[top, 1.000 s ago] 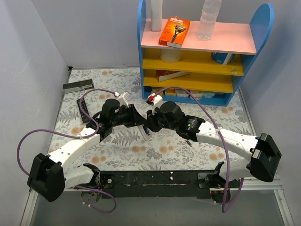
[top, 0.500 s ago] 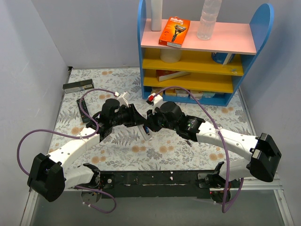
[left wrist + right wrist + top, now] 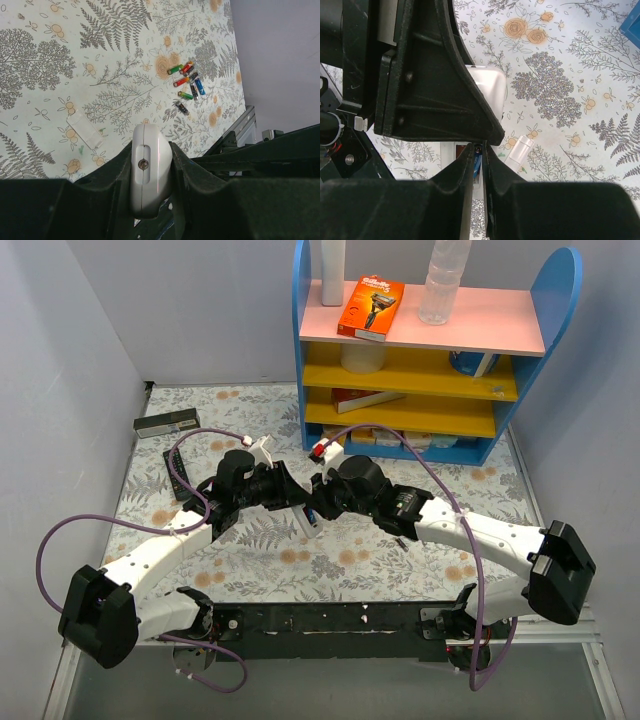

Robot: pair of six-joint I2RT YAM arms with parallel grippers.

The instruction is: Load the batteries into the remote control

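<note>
Remote control (image 3: 150,175) sits clamped between the left fingers (image 3: 112,181), while the right fingers (image 3: 461,176) are nearly shut at a blue battery (image 3: 478,156) in its compartment.

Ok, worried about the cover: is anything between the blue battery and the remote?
Not the cover; it lies apart. Only a finger of the left gripper, clamping the remote, crowds the battery. Nothing else visible.
</note>
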